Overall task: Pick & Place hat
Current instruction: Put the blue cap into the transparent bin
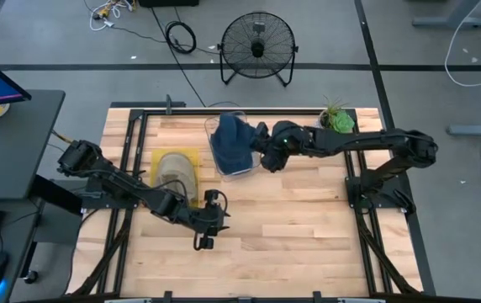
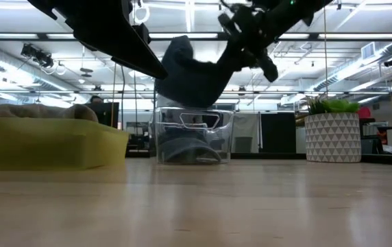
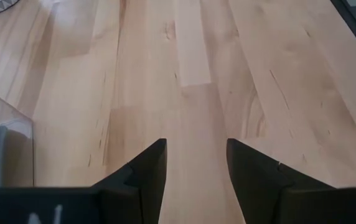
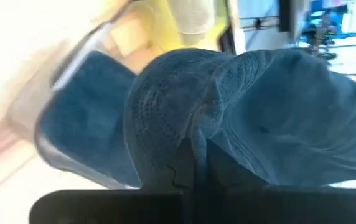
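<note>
Right up against my right wrist camera, blue fabric fills the view: that's the hat [image 4: 228, 106], pinched tight in my right hand [image 4: 190, 163], fingers closed flat on a fold of it. From above, my right hand [image 1: 264, 156] reaches in from the table's right side to the clear bin [image 1: 239, 171] at the back middle of the table [image 1: 308, 227], and the hat [image 1: 230, 139] sits bunched over the bin's opening. From table level, the hat [image 2: 192, 75] hangs in the air above the bin [image 2: 192, 137], lifted clear of the rim, with more dark blue cloth [image 2: 182, 147] lying down inside the bin.

My left hand [image 1: 208, 224] waits over bare wood at the table's front middle, well apart from the bin. Its fingers [image 3: 147, 171] stand open with nothing between them, only planks below.

Beside the bin on the left lies a yellow tray [image 1: 192, 156] with a tan hat [image 1: 176, 172] on it. A potted plant [image 1: 337, 118] stands at the back right edge. Beyond the table, a fan [image 1: 258, 46] rests on the floor.
</note>
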`<state>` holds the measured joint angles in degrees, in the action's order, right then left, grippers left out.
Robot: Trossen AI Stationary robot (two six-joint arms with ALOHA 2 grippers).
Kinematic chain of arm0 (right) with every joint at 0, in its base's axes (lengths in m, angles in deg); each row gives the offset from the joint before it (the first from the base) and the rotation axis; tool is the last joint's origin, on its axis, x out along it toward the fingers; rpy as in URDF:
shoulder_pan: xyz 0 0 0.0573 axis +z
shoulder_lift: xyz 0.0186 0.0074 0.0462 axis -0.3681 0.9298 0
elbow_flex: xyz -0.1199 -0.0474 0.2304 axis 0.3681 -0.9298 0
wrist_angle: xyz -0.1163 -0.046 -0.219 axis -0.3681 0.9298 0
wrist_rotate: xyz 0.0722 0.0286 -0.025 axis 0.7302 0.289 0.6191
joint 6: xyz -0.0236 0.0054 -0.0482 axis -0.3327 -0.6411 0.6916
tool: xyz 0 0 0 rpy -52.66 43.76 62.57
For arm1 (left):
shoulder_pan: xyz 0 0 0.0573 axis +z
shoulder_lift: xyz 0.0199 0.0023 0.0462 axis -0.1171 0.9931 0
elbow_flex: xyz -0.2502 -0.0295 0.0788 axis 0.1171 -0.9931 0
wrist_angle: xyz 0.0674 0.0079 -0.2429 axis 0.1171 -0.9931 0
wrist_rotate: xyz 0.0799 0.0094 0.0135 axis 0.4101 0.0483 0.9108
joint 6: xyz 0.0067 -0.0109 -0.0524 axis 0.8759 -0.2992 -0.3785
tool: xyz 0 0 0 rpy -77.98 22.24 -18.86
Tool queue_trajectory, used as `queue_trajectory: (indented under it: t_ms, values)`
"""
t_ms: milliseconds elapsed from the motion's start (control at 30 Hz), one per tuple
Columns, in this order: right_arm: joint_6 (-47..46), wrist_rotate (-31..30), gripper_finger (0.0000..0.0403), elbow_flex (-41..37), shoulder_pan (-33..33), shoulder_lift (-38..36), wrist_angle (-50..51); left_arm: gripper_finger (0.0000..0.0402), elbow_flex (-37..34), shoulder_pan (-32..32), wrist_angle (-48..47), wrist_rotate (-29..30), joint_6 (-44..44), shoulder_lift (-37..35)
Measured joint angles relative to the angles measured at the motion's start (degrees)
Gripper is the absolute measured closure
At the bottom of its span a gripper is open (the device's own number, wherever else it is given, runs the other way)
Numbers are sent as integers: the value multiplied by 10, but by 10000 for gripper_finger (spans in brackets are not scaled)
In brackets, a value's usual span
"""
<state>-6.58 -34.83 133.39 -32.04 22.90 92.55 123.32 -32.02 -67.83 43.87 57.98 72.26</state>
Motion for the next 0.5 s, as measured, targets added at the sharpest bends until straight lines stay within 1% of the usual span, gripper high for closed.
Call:
queue_trajectory:
  t_ms: [67,200,367,433,500]
  values:
    - [0,24,394,-2,-12,12,4,230,0,3,0,0,0,0]
    - [0,74,394,-2,-28,50,-23,230,0,12,4,0,0,0]
    - [10,77,394,-2,-35,107,-43,230,0,21,3,0,0,0]
    - [15,78,394,0,-35,119,-51,230,0,21,3,0,0,0]
    - [13,93,394,0,-37,126,-48,230,0,21,3,0,0,0]
